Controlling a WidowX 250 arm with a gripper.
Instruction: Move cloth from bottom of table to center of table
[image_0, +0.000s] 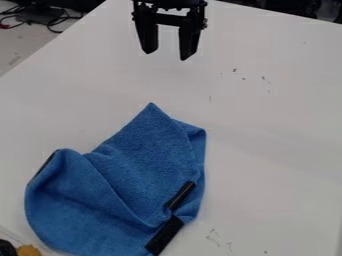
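At the upper left, beyond the edge of the smooth white counter (274, 130), black equipment (41, 14) with thin dark cables (65, 19) trailing beside it, and a bit of red among them. In the bottom left corner, a dark rounded object (6, 248) just beside a small rough-looking yellow-brown thing (28, 250), both cut off by the view's edge and too partial to name.

Next, right of that corner, a rumpled bright blue cloth (143, 160) with a soft, towel-like texture. Lies on the counter over the lower left and lower middle, running down to the bottom edge of the view. Rises to a point at its top, bulges in a rounded fold at its left, and doubles over along its right side. Carries two short black strips near the lower right, an upper one (180, 195) and a lower one (164, 235), set nearly end to end on a slant; also shows a thin dark edge at the left fold.

Above the cloth in the view, near the top and left of the middle, a black two-finger hand (167, 56). Hangs pointing down, well apart from the cloth, with its fingers wide and nothing between them.

Farther right, small dark marks (234, 70) scattered on the counter, with fainter scuffs (214, 235) near the bottom. At the upper right, beyond the far edge, dark objects (294, 7), too cropped to identify.
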